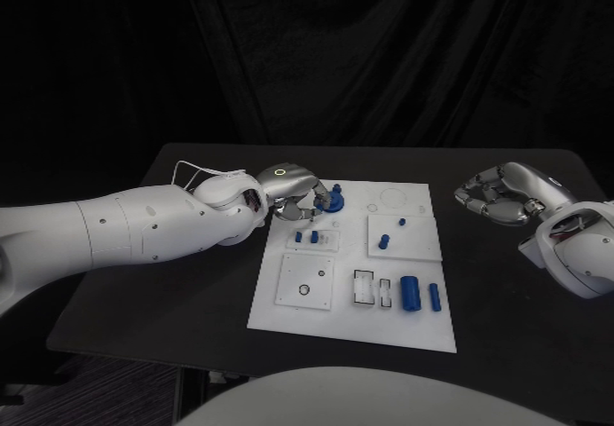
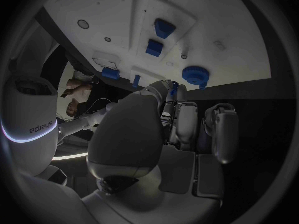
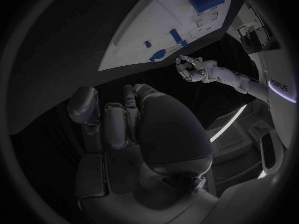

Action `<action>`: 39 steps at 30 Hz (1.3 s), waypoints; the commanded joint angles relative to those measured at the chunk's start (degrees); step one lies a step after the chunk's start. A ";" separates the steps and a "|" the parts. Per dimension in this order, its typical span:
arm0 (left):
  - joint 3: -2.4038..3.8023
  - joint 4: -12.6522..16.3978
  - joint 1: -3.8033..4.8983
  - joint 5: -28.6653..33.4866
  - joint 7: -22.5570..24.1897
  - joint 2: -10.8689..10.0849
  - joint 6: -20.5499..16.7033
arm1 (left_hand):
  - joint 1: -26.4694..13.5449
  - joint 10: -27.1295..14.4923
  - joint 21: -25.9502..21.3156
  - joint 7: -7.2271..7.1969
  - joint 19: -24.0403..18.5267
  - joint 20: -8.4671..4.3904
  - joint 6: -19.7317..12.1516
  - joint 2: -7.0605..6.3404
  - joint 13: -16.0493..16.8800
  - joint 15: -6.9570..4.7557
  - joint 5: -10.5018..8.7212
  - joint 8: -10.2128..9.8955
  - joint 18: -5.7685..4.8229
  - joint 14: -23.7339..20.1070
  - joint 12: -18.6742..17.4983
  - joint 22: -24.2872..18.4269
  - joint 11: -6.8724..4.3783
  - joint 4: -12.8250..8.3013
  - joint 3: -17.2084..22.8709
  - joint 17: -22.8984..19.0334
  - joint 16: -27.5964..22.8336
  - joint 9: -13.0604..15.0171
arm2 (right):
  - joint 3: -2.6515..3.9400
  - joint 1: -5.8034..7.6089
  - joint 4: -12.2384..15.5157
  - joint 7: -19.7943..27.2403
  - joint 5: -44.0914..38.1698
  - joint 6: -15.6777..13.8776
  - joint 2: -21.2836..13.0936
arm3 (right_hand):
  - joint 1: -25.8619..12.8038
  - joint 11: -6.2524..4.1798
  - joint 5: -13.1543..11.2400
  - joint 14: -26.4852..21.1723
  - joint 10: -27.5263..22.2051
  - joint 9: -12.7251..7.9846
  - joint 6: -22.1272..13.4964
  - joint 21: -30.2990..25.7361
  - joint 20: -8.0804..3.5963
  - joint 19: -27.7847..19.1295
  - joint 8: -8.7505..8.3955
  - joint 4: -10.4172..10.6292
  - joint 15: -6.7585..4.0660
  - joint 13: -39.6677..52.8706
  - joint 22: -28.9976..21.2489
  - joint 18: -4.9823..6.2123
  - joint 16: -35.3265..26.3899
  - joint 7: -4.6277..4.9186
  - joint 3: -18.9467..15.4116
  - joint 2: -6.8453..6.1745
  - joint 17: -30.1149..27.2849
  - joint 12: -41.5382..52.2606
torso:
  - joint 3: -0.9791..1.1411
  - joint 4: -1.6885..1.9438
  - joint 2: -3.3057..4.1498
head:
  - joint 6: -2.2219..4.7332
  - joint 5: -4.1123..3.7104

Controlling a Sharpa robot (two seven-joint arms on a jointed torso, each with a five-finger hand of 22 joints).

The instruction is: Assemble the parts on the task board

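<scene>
Right now the matter turns on the blue round part (image 1: 333, 201) standing at the far-left corner of the task board (image 1: 384, 328), roughly at eleven o'clock from the board's centre, with a small blue piece beside its disc, at the far edge. The left hand (image 1: 297, 197) sits just beside it at its nine o'clock, fingers curled toward it; whether they actually touch or pinch the part I cannot tell, since the left wrist view shows the fingertips close under the disc but not clearly on it. The left hand is by far the nearer; the right hand (image 1: 501, 195) hovers over the bare tabletop (image 1: 192, 266) at three o'clock of the board, well apart from it, fingers curled in and holding nothing. Counting outward on the board: one round part, two small blue pegs (image 1: 307, 237) side by side at its six o'clock, two more small pieces (image 1: 384, 240) on the middle-right plate, and two long blue cylinders (image 1: 411, 293) lying near the close right edge, long axes running twelve to six.
</scene>
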 commanded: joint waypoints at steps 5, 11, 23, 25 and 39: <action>-0.01 -0.56 -0.09 0.02 -1.16 -0.67 3.19 | -0.70 0.38 -0.44 -0.02 -0.42 0.00 0.57 -0.04 -0.13 0.03 -0.29 -0.28 -0.17 -0.62 -0.33 11.90 0.06 -0.25 -0.03 -0.34 -0.51 0.01 | 0.04 -0.14 -0.01 -0.80 0.31 0.49 -0.08 | 0.31 -0.08 0.31 2.05 -0.22 0.02 -0.06 -0.20 0.05 0.24 0.06 -0.06 0.21 3.30 6.69 0.23 -0.28 -0.16 0.36 -0.03 2.64 -0.33 | 0.01 0.03 0.17 | 0.01 0.10; -0.02 -1.00 -0.30 0.02 -1.65 -0.75 4.26 | -0.96 0.45 -0.57 0.03 -0.54 0.03 0.68 0.02 -0.25 0.09 -0.45 -0.27 -0.15 -0.80 -0.49 11.86 0.12 -0.16 -0.10 -0.57 -0.69 0.01 | 0.04 -0.14 0.01 -0.83 0.33 0.53 -0.15 | 0.36 -0.08 0.31 2.04 -0.26 0.03 -0.05 -0.22 0.06 0.23 0.08 -0.08 0.21 3.27 6.69 0.23 -0.29 -0.15 0.41 -0.02 2.63 -0.36 | -0.03 -0.05 0.16 | 0.01 0.38; -0.03 -2.16 -0.64 0.02 -1.79 0.41 5.18 | -0.99 0.49 -0.57 0.00 -0.54 0.04 0.64 0.02 -0.29 0.08 -0.54 -0.32 -0.15 -0.83 -0.55 11.87 0.10 -0.18 -0.10 -0.60 -0.72 0.00 | 0.04 -0.14 0.10 -0.84 0.33 0.54 -0.15 | 0.36 -0.08 0.31 2.04 -0.26 0.03 -0.05 -0.22 0.06 0.23 0.08 -0.08 0.21 3.27 6.69 0.23 -0.29 -0.15 0.41 -0.02 2.63 -0.36 | 0.00 0.00 0.17 | 0.01 0.24; -0.03 -2.30 -0.77 0.02 -1.83 0.62 5.37 | -0.99 0.49 -0.57 0.00 -0.54 0.04 0.64 0.02 -0.29 0.08 -0.54 -0.32 -0.15 -0.83 -0.55 11.87 0.10 -0.18 -0.10 -0.60 -0.72 0.00 | 0.04 -0.14 0.10 -0.84 0.33 0.55 -0.17 | 0.36 -0.08 0.31 2.04 -0.26 0.03 -0.05 -0.22 0.06 0.23 0.08 -0.08 0.21 3.27 6.69 0.23 -0.29 -0.15 0.41 -0.02 2.63 -0.36 | 0.03 -0.06 0.15 | 0.01 0.30; -0.02 -3.49 -1.59 0.02 -1.93 1.80 6.60 | -1.06 0.49 -0.77 -0.15 -0.73 0.10 -0.20 0.02 -0.56 0.05 -0.89 -0.93 -0.10 -1.11 -0.95 11.81 0.08 -0.40 -0.04 -1.03 -1.05 -0.27 | 0.04 -0.14 0.10 -0.79 0.33 0.64 -0.05 | 0.41 -0.07 0.30 2.01 -0.39 0.03 -0.06 -0.35 0.06 0.19 0.08 -0.10 0.21 3.15 6.67 0.25 -0.35 -0.14 0.47 -0.01 2.58 -0.48 | 0.04 -0.08 0.15 | 0.01 0.08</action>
